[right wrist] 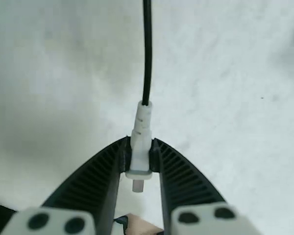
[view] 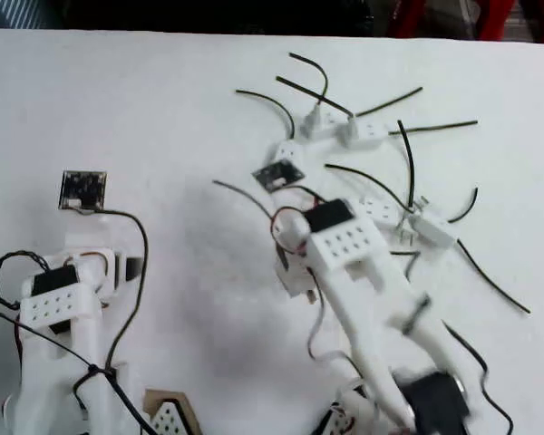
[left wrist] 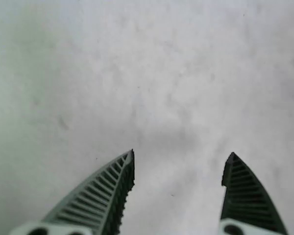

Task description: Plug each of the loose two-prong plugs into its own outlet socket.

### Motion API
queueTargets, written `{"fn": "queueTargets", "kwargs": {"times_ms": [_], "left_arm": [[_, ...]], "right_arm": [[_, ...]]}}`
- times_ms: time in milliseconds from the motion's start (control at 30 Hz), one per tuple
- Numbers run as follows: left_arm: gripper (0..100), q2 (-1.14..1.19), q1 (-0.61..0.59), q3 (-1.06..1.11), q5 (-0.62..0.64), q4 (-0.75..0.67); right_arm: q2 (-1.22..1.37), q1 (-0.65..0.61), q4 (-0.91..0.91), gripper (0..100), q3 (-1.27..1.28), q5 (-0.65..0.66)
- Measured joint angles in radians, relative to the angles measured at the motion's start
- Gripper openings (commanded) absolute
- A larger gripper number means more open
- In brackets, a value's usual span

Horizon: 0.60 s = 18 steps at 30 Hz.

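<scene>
The right gripper point(right wrist: 140, 143) has its two black ribbed fingers closed on one small white plastic two-prong plug point(right wrist: 139, 161). The plug's thin black cord point(right wrist: 146, 49) runs straight away from the fingertips. Only one short stub shows at the plug's rear, so its prongs are hard to make out. The left gripper point(left wrist: 182, 153) hovers over the bare white table point(view: 163, 109), fingers spread wide and holding nothing. In the high view, perhaps five white plastic corded blocks lie beyond the right arm point(view: 344, 246): a touching far pair point(view: 361, 132), a single block point(view: 290, 152), and two side blocks point(view: 432, 228), one partly hidden by the arm. I cannot tell plugs from sockets there.
</scene>
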Motion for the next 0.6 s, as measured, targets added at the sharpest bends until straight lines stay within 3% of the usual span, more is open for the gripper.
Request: {"fn": "queueTargets", "kwargs": {"times_ms": [167, 333, 600], "left_arm": [[29, 0.000, 0.000, 0.000, 0.000, 0.000], [29, 0.000, 0.035, -0.031, 0.003, 0.000], [29, 0.000, 0.201, -0.178, 0.176, 0.000]], "right_arm": [[-0.264, 0.000, 0.002, 1.8, 0.028, 0.000], [-0.477, 0.000, -0.146, 1.8, 0.157, -0.066], [-0.672, -0.092, -0.454, 1.8, 0.394, -0.140]]}}
